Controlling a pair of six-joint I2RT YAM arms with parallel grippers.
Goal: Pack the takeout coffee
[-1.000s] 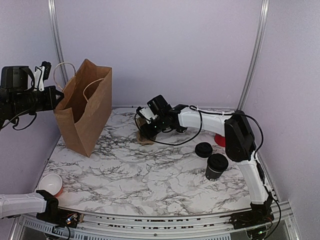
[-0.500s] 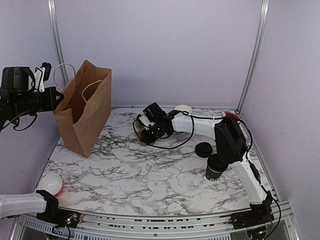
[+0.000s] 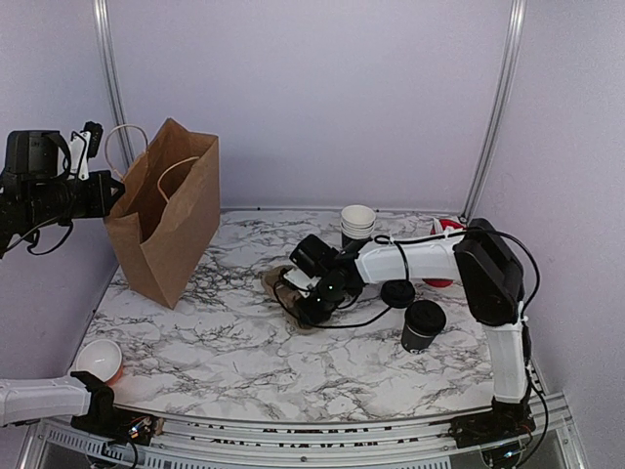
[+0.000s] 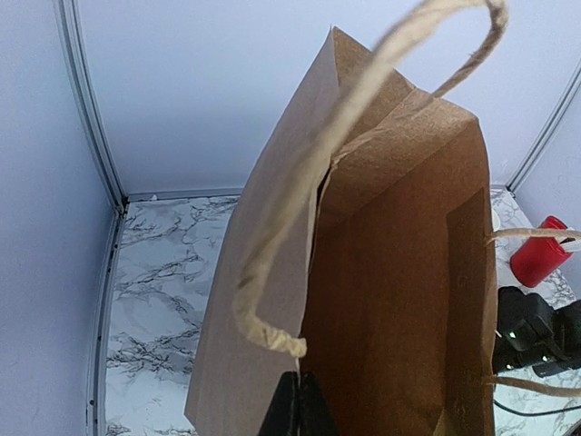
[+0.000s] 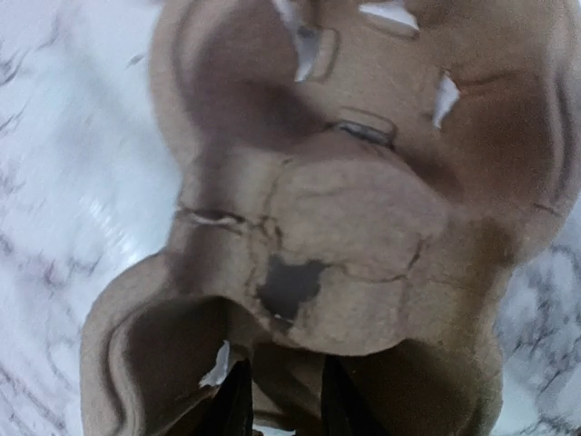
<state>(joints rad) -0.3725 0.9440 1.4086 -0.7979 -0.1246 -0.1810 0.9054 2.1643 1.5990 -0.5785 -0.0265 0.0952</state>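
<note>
right pincer point(image 3: 301, 305) dragged pulp carrier point(image 3: 276, 281) nearer

A brown paper bag point(image 4: 399, 272) is held open, its near rim pinched by the left gripper point(image 4: 298, 411); a twisted handle point(image 4: 259, 263) is arched above, and a marble table point(image 4: 159, 272) is seen at the left.

Top view: high behind the bases, facing the rear wall. Wrist views, close: paper bag point(image 4: 390, 300) beyond left gripper point(image 4: 298, 400) jaws; pulp carrier point(image 5: 345, 227) just beyond right gripper point(image 5: 284, 386) jaws. Top view shares both.
</note>
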